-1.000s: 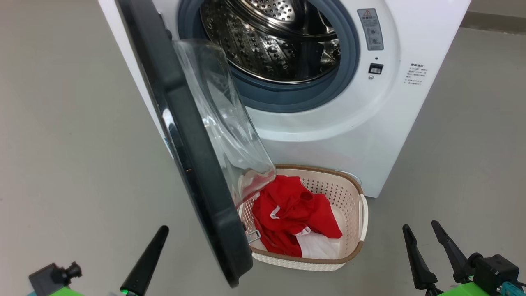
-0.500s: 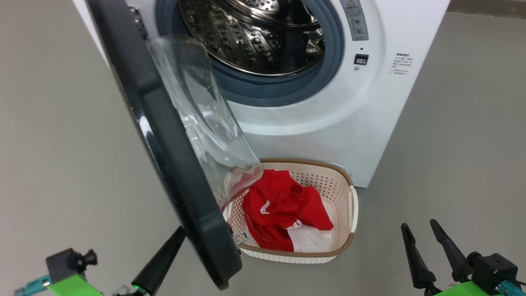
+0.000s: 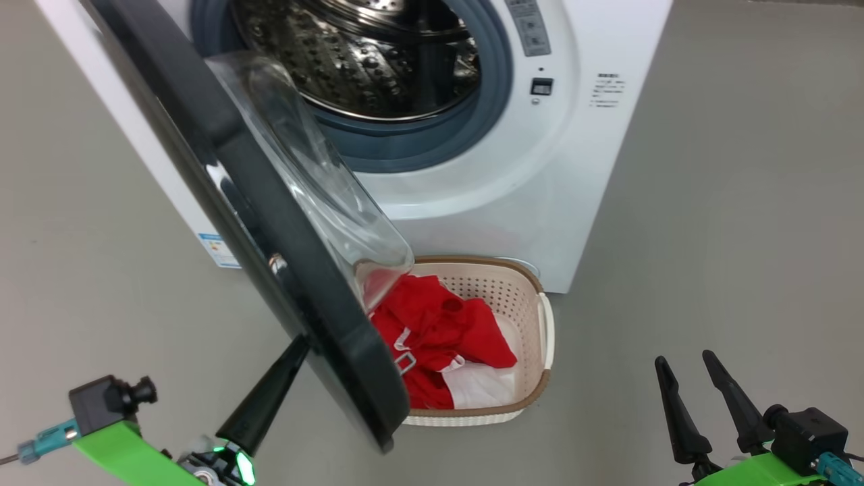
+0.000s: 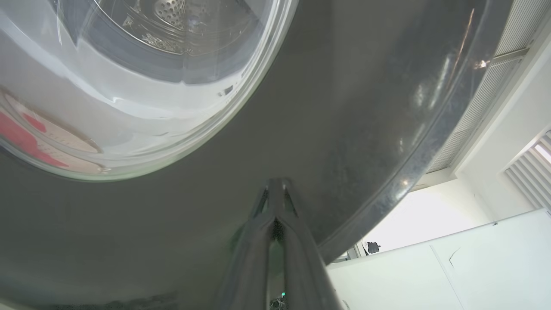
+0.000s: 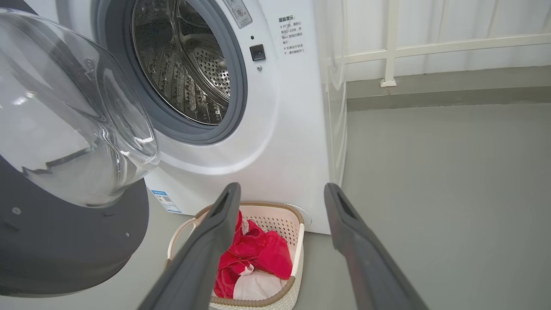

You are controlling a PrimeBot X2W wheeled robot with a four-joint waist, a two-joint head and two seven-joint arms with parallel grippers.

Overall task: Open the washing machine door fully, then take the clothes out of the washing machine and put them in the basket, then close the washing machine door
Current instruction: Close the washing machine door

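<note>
Unreadably small Chinese notice (image 5: 292, 36) on the washing machine (image 5: 297, 142)

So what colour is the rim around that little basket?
The basket rim is brown, clearest in the head view.

We rest our left gripper (image 4: 276, 193) (fingers together) on the black rim of the washing machine door (image 4: 353, 107), beside its glass window (image 4: 129, 99).
</note>
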